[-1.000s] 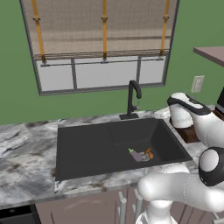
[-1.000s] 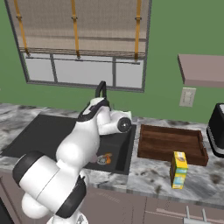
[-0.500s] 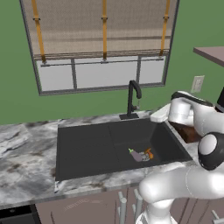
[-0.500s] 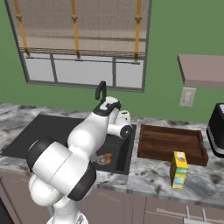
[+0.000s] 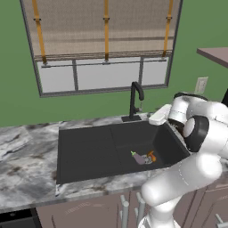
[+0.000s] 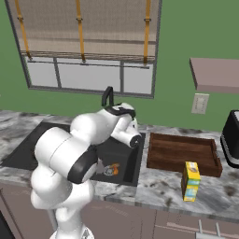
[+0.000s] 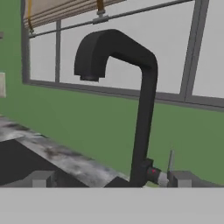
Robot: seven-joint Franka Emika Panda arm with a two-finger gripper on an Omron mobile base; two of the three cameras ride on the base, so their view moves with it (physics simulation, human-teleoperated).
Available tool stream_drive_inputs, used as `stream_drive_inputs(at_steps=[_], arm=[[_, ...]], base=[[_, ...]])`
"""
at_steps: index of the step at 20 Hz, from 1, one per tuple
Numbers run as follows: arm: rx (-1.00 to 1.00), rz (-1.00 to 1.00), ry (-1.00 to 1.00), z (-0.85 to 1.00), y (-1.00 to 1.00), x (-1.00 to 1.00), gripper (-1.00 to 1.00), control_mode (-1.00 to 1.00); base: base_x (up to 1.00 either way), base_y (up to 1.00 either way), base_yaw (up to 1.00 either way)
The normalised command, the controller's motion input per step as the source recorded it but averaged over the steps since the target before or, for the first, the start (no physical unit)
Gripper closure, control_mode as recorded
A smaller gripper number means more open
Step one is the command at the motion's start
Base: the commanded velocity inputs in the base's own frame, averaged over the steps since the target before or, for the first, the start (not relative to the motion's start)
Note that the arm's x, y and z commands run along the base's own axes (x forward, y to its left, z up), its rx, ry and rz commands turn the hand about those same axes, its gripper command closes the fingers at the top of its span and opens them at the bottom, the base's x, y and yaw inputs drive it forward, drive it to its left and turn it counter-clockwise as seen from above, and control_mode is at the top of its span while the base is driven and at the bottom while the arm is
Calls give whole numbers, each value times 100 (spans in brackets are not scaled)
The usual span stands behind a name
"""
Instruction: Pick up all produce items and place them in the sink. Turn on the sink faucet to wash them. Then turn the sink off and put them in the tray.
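Observation:
The black sink faucet stands behind the black sink. On the basin floor at the right lie the produce items, a dull purple piece and an orange piece close beside it. My gripper hovers over the sink's back right corner, just right of the faucet and pointing at it. In the hand view the sink faucet rises close ahead, its foot between my wide-apart fingertips; the gripper is open and empty. The brown tray lies on the counter right of the sink.
A yellow carton stands in front of the tray and a black toaster is at the far right. A thin lever sticks up at the faucet's foot. Window and green wall back the marble counter.
The hand has swung left from above the counter beside the tray to the faucet's side. The produce in the sink has not moved.

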Motion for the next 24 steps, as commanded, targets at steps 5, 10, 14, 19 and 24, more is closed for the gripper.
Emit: stream_drive_inputs(at_steps=[5,10,14,19,24], arm=[[0,10,0,0,0,39,-100,-100],[0,10,-2,0,0,38,-100,-100],[0,10,-5,0,0,33,-100,-100],[0,9,-6,-3,0,33,-100,-100],[0,9,-5,-9,0,32,-100,-100]], base=[[0,0,0],[0,0,0],[0,0,0],[0,0,0],[0,0,0]])
